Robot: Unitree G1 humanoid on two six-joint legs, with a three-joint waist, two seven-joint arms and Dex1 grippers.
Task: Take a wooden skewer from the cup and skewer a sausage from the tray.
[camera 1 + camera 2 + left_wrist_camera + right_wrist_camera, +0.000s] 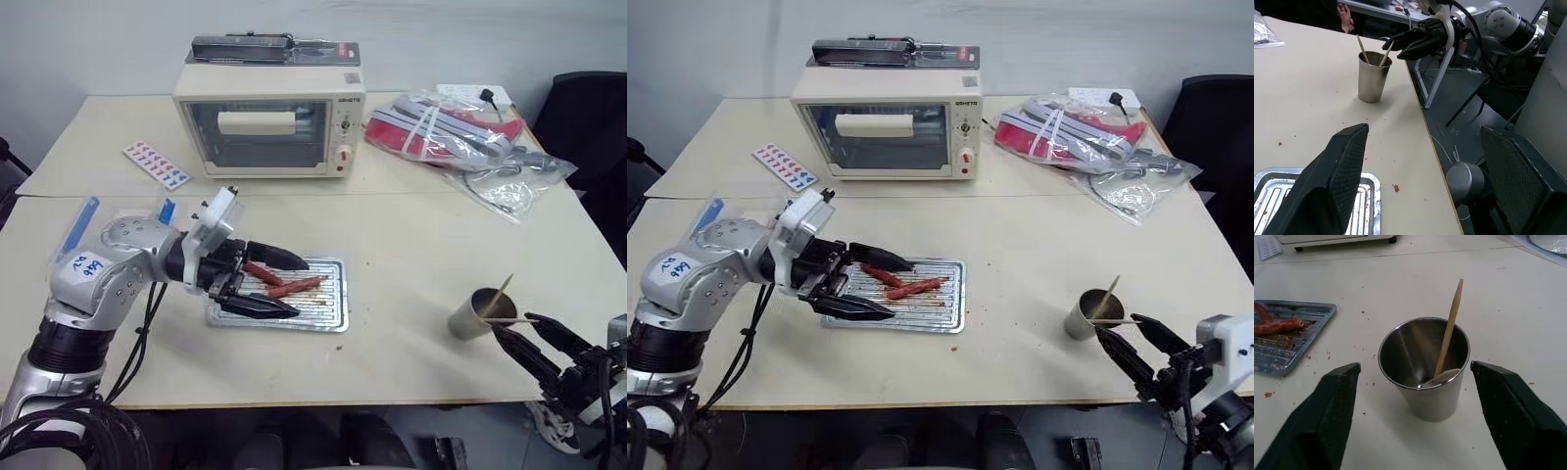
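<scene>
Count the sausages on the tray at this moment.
2. Both lie near the middle of the baking tray, between the left gripper's open fingers: the darker red sausage toward the toaster oven, the lighter orange-red sausage just beside it. The gripper may hide more.

- I've got a cream toaster oven [269, 132] at the back of the table [411, 245], a flat black item [274, 49] lying on top.
- Patterned card [156, 164] just left of it.
- Clear bags with red-and-grey stuff [460, 137] far right.
- Black chair [588, 127] beyond.
</scene>
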